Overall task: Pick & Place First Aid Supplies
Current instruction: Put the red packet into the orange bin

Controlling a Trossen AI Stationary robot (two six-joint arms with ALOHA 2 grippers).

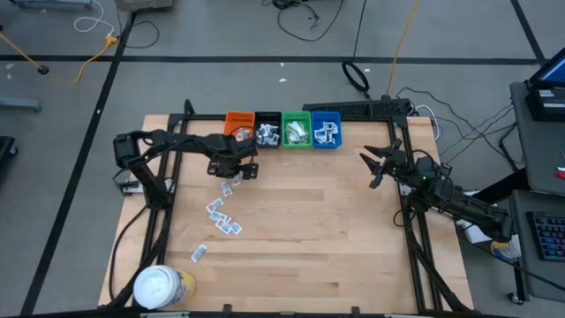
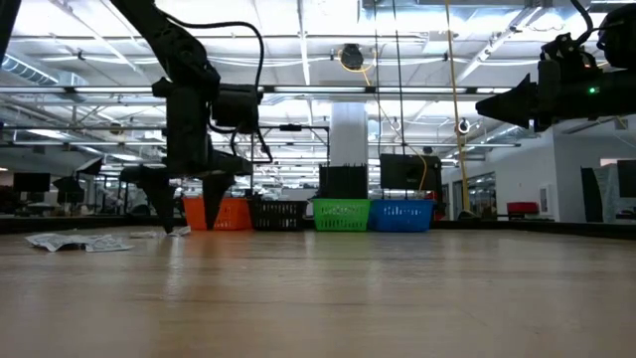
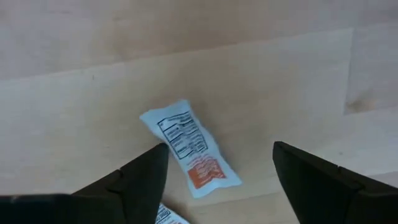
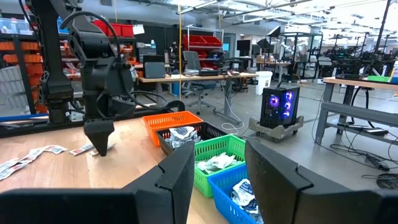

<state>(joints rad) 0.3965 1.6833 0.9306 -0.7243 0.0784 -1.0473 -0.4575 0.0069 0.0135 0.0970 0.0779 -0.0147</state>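
Left gripper [image 3: 214, 171] stands wide, empty, low over the wooden table [image 1: 353, 230] — one white sachet [image 3: 189, 149] lies flat between its fingers, near the orange bin [image 1: 238, 122]. More packets [image 1: 222, 215] lie scattered beside. Right gripper [image 1: 372, 165] hangs partly parted, empty, well apart.

table [image 1: 353, 230]: light wood | on it: scattered packets [image 1: 222, 216]; four bins [image 1: 282, 130]; yellow tub [image 1: 163, 287]

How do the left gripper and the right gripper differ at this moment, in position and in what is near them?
The left gripper points down close to the table, its fingers open around a white packet lying flat; the right gripper hangs raised at the table's right side with nothing between its fingers. The left one is beside the orange bin, the right one is apart from the bins. Both stand open and hold nothing.
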